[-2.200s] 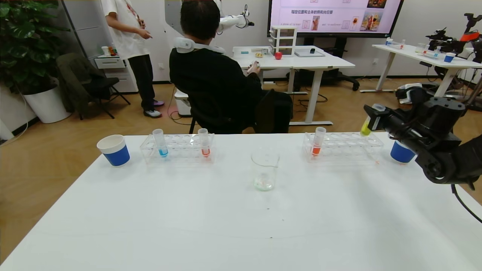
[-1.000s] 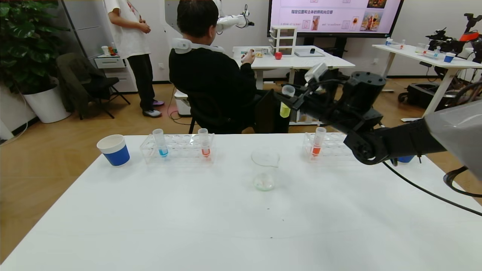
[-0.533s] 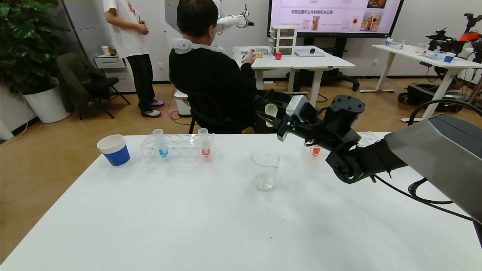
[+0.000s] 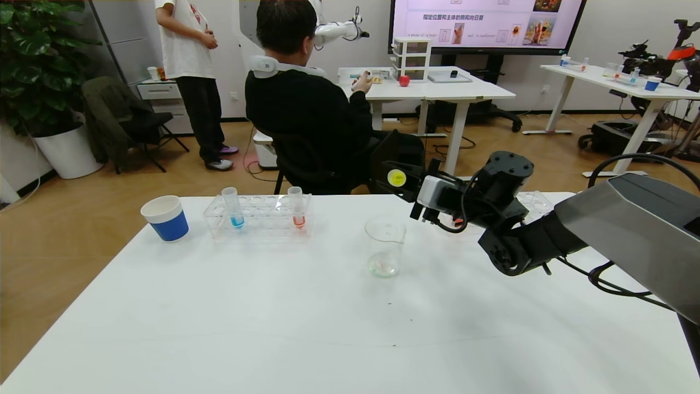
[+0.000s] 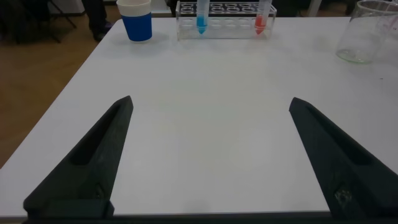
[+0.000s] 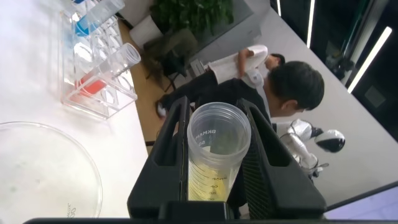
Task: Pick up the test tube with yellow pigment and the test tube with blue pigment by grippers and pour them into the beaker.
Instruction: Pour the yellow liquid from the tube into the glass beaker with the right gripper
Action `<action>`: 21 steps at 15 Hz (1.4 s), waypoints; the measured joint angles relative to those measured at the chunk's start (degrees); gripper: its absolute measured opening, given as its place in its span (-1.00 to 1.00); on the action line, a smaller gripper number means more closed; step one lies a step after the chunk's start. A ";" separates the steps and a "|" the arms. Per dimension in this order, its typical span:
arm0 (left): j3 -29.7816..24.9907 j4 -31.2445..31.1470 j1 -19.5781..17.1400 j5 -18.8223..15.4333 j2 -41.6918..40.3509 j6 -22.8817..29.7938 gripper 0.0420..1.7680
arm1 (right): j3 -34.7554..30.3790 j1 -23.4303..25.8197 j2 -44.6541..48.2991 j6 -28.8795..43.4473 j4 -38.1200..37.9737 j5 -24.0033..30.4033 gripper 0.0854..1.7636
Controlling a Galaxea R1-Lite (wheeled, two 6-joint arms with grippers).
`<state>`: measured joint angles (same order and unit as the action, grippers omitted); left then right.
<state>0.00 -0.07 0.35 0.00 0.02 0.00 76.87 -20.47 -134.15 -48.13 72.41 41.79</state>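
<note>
My right gripper (image 4: 402,180) is shut on the test tube with yellow pigment (image 4: 396,177), held above the table just behind and to the right of the beaker (image 4: 385,245). In the right wrist view the tube (image 6: 214,155) sits between both fingers, open mouth outward, with the beaker rim (image 6: 93,168) below it. The test tube with blue pigment (image 4: 233,208) stands upright in the left rack (image 4: 262,221). My left gripper (image 5: 210,101) hangs open over bare table, far short of the blue tube (image 5: 201,15) and the beaker (image 5: 368,31).
A red-orange tube (image 4: 297,209) shares the left rack. A blue-and-white paper cup (image 4: 165,218) stands left of that rack. My right arm covers most of the right rack (image 4: 533,201). A seated person (image 4: 306,109) is just behind the table's far edge.
My right arm has swung left with the yellow tube, from near the right rack to beside the beaker, lowering and tipping it. The left gripper has stayed open.
</note>
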 joint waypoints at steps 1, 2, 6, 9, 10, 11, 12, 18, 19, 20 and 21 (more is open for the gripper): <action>0.00 0.00 0.00 0.00 0.00 0.00 0.98 | 0.30 0.27 -0.15 -1.67 0.00 1.51 -0.50; 0.00 0.00 0.00 0.00 0.00 0.00 0.98 | 0.50 0.46 -0.30 -3.05 0.05 2.61 -0.50; 0.00 0.00 0.00 0.00 0.00 0.02 0.98 | 1.05 0.51 -0.61 -8.27 0.00 6.41 -0.50; 0.00 0.00 0.00 -0.02 0.00 0.02 0.98 | 1.32 0.60 -1.55 -12.87 -0.04 8.66 -0.50; 0.00 0.00 0.00 0.00 0.00 0.00 0.98 | 1.34 0.60 -1.85 -14.24 -0.04 9.29 -0.50; 0.00 0.00 0.00 0.00 0.00 0.02 0.98 | 1.35 0.60 -2.21 -15.46 -0.04 9.84 -0.50; 0.00 0.00 0.00 0.00 0.00 0.00 0.98 | 1.35 0.62 -2.46 -16.37 -0.06 10.19 -0.50; 0.00 0.00 0.00 0.00 0.00 0.00 0.98 | 1.44 0.63 -3.06 -21.74 -0.26 12.20 -0.50; 0.00 0.00 0.00 0.00 0.00 0.00 0.98 | 1.44 0.63 -3.06 -22.35 -0.30 12.40 -0.50; 0.00 0.00 0.00 0.00 0.00 0.00 0.98 | 1.43 0.63 -3.10 -23.33 -0.48 12.68 -0.50; 0.00 -0.02 -0.02 0.00 0.00 0.00 0.98 | 1.38 0.68 -3.12 -23.92 -0.59 12.75 -0.50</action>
<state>0.00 -0.10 0.33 0.00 0.02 0.00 78.25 -19.79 -137.27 -72.05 71.83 54.54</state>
